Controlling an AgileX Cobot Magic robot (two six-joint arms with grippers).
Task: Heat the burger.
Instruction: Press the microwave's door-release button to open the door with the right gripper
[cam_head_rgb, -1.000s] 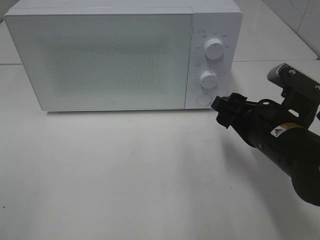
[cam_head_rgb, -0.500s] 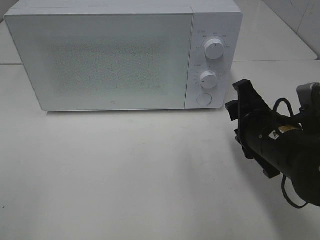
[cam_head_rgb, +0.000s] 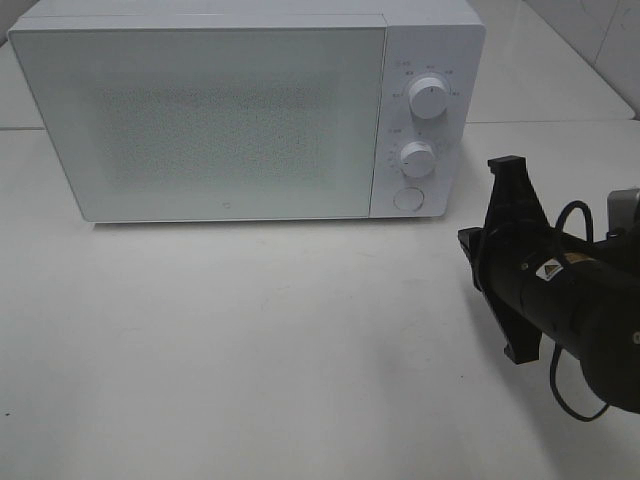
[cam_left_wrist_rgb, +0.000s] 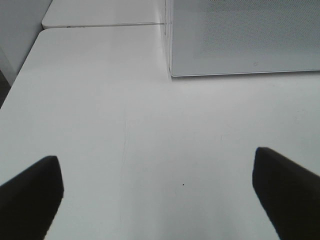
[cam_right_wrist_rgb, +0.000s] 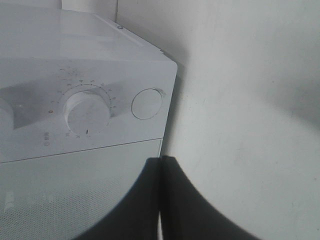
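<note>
The burger is out of view in every frame. The white microwave (cam_head_rgb: 220, 120) stands at the back of the table with its door shut. My right gripper (cam_head_rgb: 472, 255) hangs to the right of the microwave's front corner, rolled on its side, facing the control panel. In the right wrist view its fingers (cam_right_wrist_rgb: 172, 205) are pressed together with nothing between them, a short way from the round door button (cam_right_wrist_rgb: 147, 104). My left gripper (cam_left_wrist_rgb: 160, 195) is open over bare table, near the microwave's (cam_left_wrist_rgb: 245, 35) left front corner. It does not show in the exterior high view.
Two round knobs (cam_head_rgb: 428, 97) (cam_head_rgb: 417, 157) sit above the door button (cam_head_rgb: 407, 198) on the microwave's right panel. The white table (cam_head_rgb: 250, 340) stretches in front. A seam between table tops (cam_left_wrist_rgb: 100, 24) runs behind the left side.
My right gripper pulled back from the door button toward the right, rolled onto its side, and its fingers came together. The microwave door stayed shut.
</note>
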